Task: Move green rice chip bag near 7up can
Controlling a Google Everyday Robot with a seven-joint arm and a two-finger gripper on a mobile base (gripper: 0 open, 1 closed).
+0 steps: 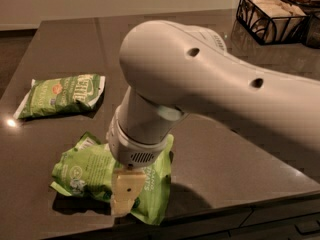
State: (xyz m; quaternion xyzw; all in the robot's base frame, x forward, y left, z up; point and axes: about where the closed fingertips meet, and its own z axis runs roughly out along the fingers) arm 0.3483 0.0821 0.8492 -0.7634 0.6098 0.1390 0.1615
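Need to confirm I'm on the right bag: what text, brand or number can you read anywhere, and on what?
Far bag: big white lettering, too blurred to read.
Lime bag: print too blurred to read.
Pincer, at the lime bag: no text.

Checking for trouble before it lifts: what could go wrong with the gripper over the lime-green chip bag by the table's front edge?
1. The gripper is down on the green rice chip bag, which lies close to the table's front edge; if the crinkled bag slips, it could slide off.
2. The 7up can is out of view, perhaps behind the arm, so a sweep toward it might knock it over.
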